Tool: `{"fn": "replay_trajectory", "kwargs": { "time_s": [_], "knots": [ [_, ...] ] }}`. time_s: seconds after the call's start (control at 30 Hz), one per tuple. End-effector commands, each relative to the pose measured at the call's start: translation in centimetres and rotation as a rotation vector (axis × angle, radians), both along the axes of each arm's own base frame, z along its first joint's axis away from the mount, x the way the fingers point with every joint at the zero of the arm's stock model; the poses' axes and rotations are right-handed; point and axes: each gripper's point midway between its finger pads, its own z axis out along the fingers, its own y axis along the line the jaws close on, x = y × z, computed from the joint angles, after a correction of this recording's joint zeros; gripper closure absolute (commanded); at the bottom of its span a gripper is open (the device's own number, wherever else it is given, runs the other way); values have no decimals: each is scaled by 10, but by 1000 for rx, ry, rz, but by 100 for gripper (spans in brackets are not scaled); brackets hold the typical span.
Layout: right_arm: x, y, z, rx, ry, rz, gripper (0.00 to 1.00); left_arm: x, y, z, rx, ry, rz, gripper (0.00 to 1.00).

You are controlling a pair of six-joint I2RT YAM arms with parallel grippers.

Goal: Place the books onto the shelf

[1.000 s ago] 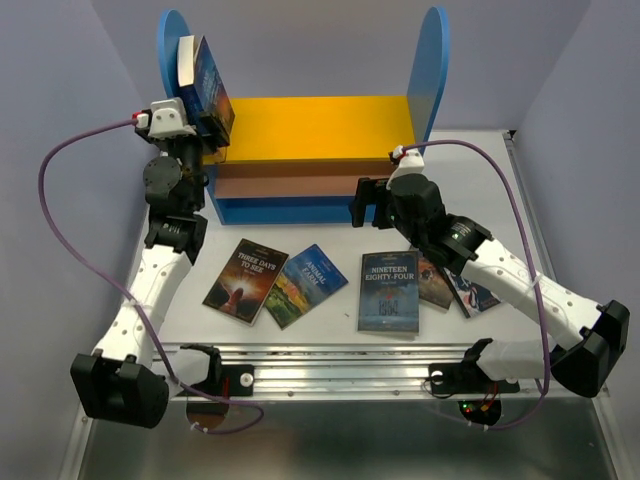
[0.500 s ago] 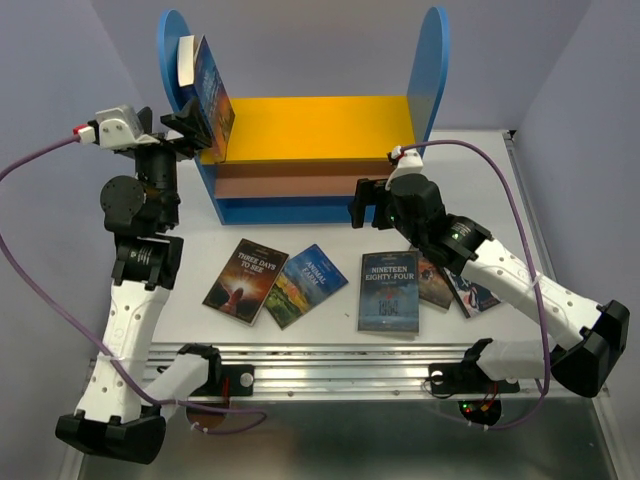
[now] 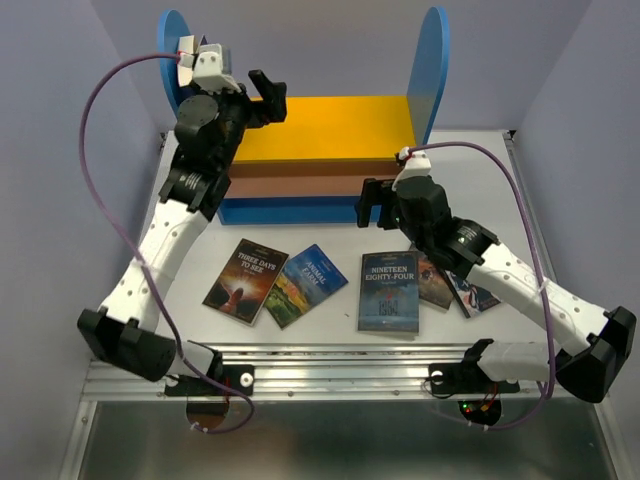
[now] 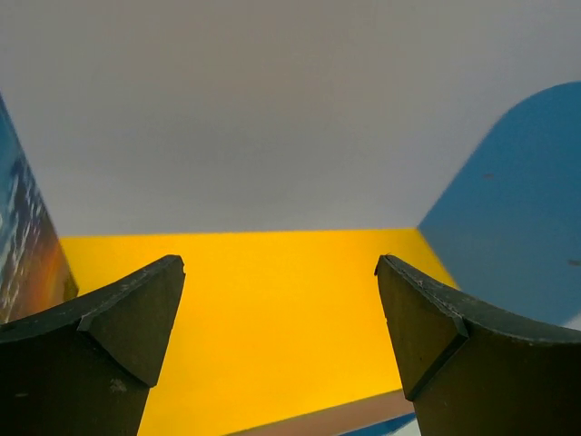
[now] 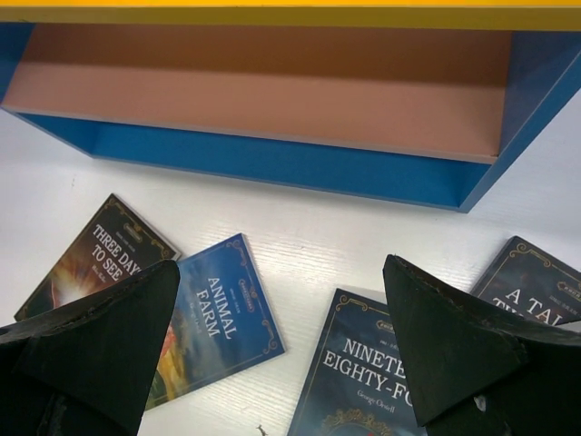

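Only left wrist and top external show book (image 4: pixel 25 238) on shelf (image 4: pixel 272 309).

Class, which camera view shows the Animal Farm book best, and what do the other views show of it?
Top external: the whole Animal Farm book lies unobstructed on the table. Right wrist shows it closer, but the right gripper hides one corner. Left wrist misses it.

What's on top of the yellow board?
One book stands at the left end of the yellow board; the left wrist view shows just a strip of its cover. The rest looks bare. From above, the left arm hides most of that book.
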Motion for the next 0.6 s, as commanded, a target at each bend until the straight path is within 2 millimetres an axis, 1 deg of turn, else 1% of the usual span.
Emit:
{"fn": "replay_trajectory", "kwargs": {
  "time_s": [0.0, 0.03, 0.07, 0.1, 0.13, 0.17, 0.2, 0.23, 0.27, 0.3, 0.33, 0.4, 0.57],
  "knots": [
    [1, -11, 14, 13, -47, -36, 0, 37, 24, -21, 22, 122, 193, 1],
    [1, -11, 14, 12, -48, -36, 0, 47, 30, -17, 24, 124, 234, 1],
    [1, -12, 14, 11, -50, -41, 0, 52, 37, -24, 50, 155, 269, 1],
    [2, -13, 14, 9, -50, -46, 0, 56, 42, -24, 59, 161, 284, 1],
    [2, -14, 14, 7, -53, -51, 0, 61, 56, -17, 53, 157, 319, 1],
    [2, -16, 14, 4, -54, -58, 0, 72, 61, -33, 66, 211, 330, 1],
    [2, -17, 15, 3, -58, -62, 0, 75, 69, -27, 56, 209, 344, 1],
    [2, -18, 14, 0, -57, -65, 0, 80, 77, -32, 56, 228, 362, 1],
    [2, -17, 14, 1, -58, -66, 0, 88, 89, -41, 59, 252, 392, 1],
    [5, -21, 14, -2, -58, -77, 0, 89, 95, -45, 64, 267, 421, 1],
    [5, -20, 13, -5, -56, -78, 0, 91, 100, -47, 64, 272, 437, 1],
    [7, -19, 12, -8, -53, -77, 0, 92, 102, -52, 66, 274, 448, 1],
    [9, -15, 8, -9, -41, -72, 0, 89, 105, -49, 56, 249, 462, 1]
  ]
}}
